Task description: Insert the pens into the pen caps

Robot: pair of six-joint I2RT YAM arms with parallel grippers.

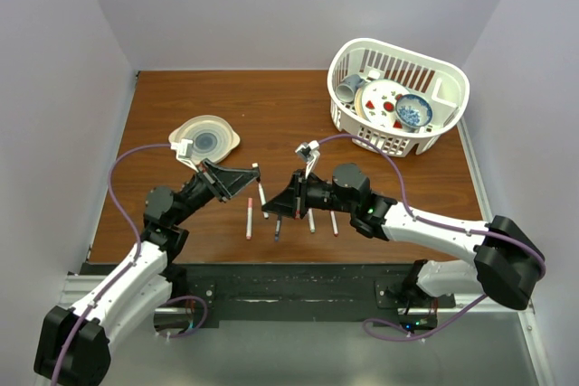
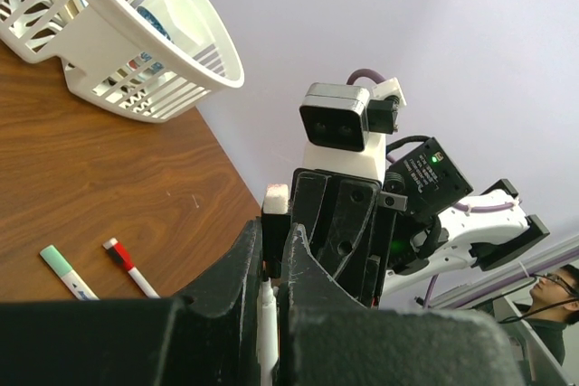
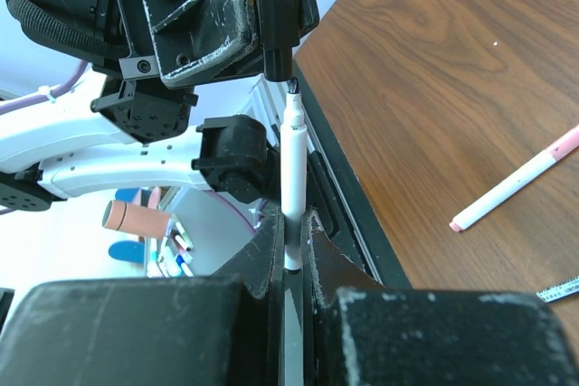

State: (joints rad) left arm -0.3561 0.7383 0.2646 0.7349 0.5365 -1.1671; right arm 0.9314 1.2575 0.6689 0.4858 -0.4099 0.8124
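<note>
Right wrist view carries the key detail. The right fingers (image 3: 326, 264) are pressed onto a white pen (image 3: 291, 169), held level. Its tip sits right at the open mouth of a dark cap (image 3: 274, 24) pinched in the left fingers (image 3: 213, 15). The tip looks a touch off to one side and is not inside.

Top view only shows both sets of fingers meeting nose to nose over the near middle of the counter (image 1: 181, 106), with pen and cap too small to read there.

Left wrist view shows the joint between its own fingers. It also shows the right arm's camera (image 2: 339, 124) head-on, plus a green-capped pen (image 2: 63, 270) and a red-capped pen (image 2: 128, 267) lying side by side, not touching.

Top view adds a pink-capped pen (image 1: 249, 217) and a dark pen (image 1: 278, 227) lying near the fingers.

Counter is brown wood. A white basket (image 1: 357, 119) with dishes (image 1: 398, 101) sits far right, a beige plate (image 1: 206, 140) far left. Pale lilac walls (image 1: 271, 6). A person (image 2: 554, 288) shows at the edge of the left wrist view.
</note>
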